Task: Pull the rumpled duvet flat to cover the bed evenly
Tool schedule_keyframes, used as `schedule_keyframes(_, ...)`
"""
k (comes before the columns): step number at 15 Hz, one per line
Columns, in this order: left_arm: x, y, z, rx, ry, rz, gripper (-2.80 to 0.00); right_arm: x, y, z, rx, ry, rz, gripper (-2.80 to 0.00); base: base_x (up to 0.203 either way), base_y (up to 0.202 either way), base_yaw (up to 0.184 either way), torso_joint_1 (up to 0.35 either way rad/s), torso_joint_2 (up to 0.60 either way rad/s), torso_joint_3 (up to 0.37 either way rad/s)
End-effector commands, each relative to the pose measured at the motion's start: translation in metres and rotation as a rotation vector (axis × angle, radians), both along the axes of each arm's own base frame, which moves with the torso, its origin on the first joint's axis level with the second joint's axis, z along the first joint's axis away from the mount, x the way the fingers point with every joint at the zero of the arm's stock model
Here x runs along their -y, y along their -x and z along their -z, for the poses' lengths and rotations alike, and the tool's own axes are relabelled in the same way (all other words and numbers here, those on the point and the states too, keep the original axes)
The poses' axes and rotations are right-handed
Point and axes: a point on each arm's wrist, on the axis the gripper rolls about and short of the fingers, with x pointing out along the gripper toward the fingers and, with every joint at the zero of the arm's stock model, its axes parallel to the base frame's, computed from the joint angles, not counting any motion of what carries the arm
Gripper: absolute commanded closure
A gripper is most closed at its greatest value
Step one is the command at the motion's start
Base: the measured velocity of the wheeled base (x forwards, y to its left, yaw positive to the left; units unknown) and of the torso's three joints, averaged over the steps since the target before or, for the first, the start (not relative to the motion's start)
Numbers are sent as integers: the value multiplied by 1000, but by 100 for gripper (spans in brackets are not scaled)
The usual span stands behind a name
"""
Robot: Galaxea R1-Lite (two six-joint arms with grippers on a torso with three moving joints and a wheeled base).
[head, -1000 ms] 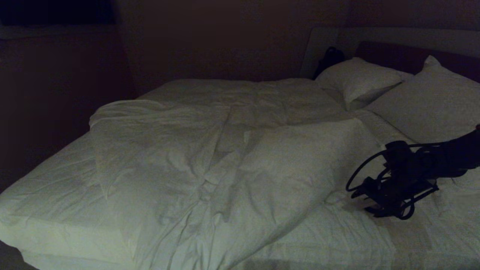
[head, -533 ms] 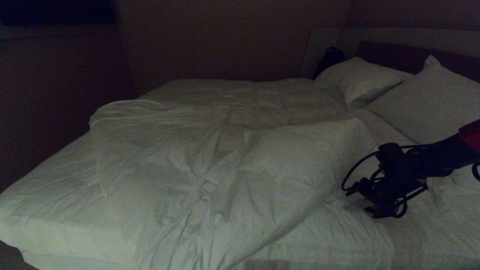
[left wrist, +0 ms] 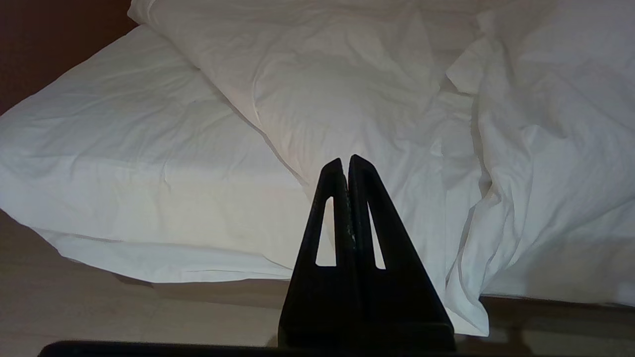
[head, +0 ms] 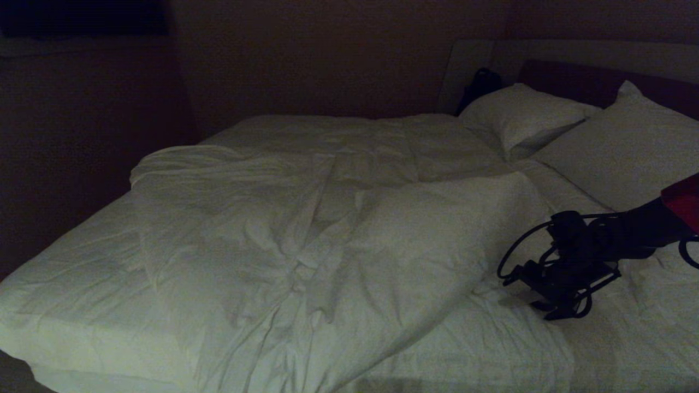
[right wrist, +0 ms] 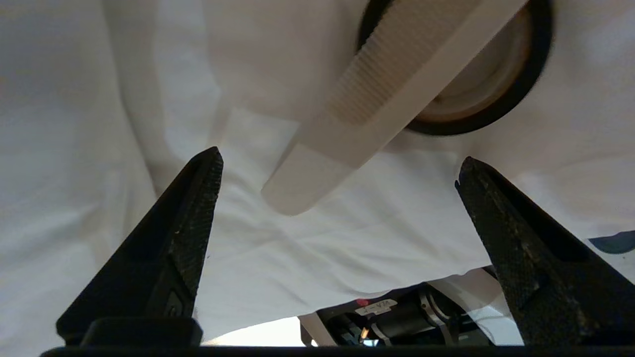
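The duvet (head: 327, 234) lies rumpled and bunched across the middle of the bed (head: 82, 284), leaving bare sheet on the left and on the near right. My right gripper (head: 532, 297) hangs low over the sheet just right of the duvet's near right edge. In the right wrist view that gripper (right wrist: 340, 158) stands open, its fingers (right wrist: 193, 208) wide apart over white fabric with a pale ribbed strip reaching in between them. My left gripper (left wrist: 346, 159) is shut and empty, held off the bed's near corner and facing the duvet (left wrist: 372, 99); it is out of the head view.
Two white pillows (head: 524, 117) (head: 628, 147) lean at the dark headboard (head: 573, 82), with a dark object (head: 480, 82) behind them. Pale floor (left wrist: 99, 307) runs along the bed's near edge. Parts of my own body (right wrist: 397, 317) show past the fabric's edge.
My right arm has shifted a little to the left, toward the duvet's edge, and a red part of it has come into view. The duvet has not moved.
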Motion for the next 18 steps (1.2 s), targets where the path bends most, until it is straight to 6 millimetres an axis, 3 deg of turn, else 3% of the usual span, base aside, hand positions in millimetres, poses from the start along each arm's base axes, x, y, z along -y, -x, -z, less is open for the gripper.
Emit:
schedule_keyframes(1,0,0,0,0,0,0,0,0,-1,4,-10,-4,5,-280,0,0,0,0,0,0)
schedule_keyframes(11,0,0,0,-1,0,0,0,-2,-1,2,-21,-31,44,-280,0,0,0,0,0,0)
schedule_keyframes(18,0,0,0,0,0,0,0,-1,-15,5,0,-30,37,-280,0,0,0,0,0,0)
